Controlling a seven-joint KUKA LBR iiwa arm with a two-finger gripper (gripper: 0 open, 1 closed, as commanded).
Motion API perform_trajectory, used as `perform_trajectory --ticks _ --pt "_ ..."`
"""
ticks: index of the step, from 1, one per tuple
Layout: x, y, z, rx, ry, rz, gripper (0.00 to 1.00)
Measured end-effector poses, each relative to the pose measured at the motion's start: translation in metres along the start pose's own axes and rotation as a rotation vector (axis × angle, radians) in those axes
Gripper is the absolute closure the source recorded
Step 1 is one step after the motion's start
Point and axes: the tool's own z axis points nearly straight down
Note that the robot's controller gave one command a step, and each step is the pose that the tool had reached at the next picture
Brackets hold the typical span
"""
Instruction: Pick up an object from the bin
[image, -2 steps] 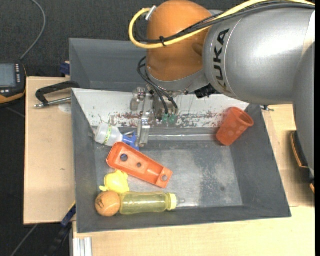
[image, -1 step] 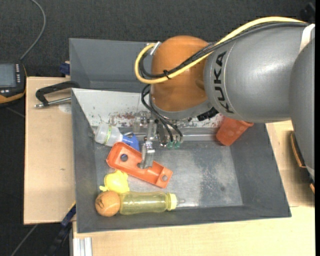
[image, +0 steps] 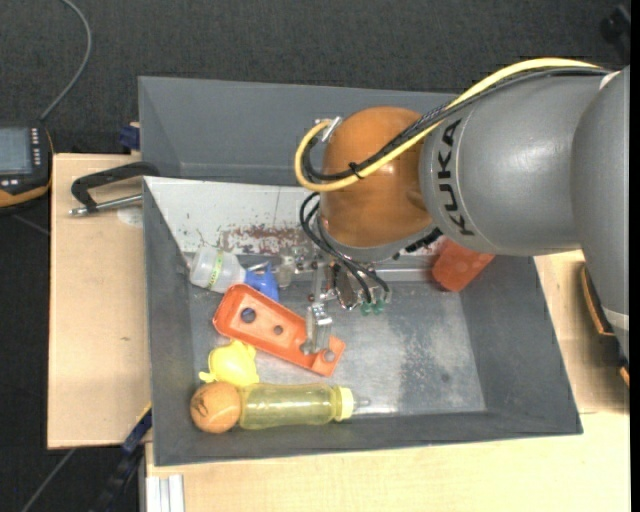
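The arm (image: 520, 170) reaches into the grey bin (image: 450, 385) from the right, and its orange wrist cover (image: 370, 180) hangs over the back half of the floor. Below the cover, the silvery metal of the jaws points down to the right end of a flat orange plastic piece (image: 268, 322) with two round holes. This piece lies slantwise in the left middle of the bin, its left end higher in the view and its right end lower. The jaws stand at that lower right end, over it or against it (the view does not settle which). Whether they are wide or narrow cannot be told, and nothing shows clearly between them.

Just behind the orange piece lie a small blue thing (image: 264, 283) and a pale clear bottle (image: 215, 268), both near the back left corner. In front of it a yellow toy (image: 235, 363) touches its lower left edge. Along the front wall lie a brownish orange ball (image: 216, 408) and a yellowish clear bottle (image: 295, 405), side by side. A red-orange block (image: 460, 268) sits well apart at the right, partly hidden under the arm.
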Motion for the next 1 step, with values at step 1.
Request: perform_trajectory --ticks 1 --pt "0.025 -0.0161 0.0557 0.001 -0.008 0.008 0.0"
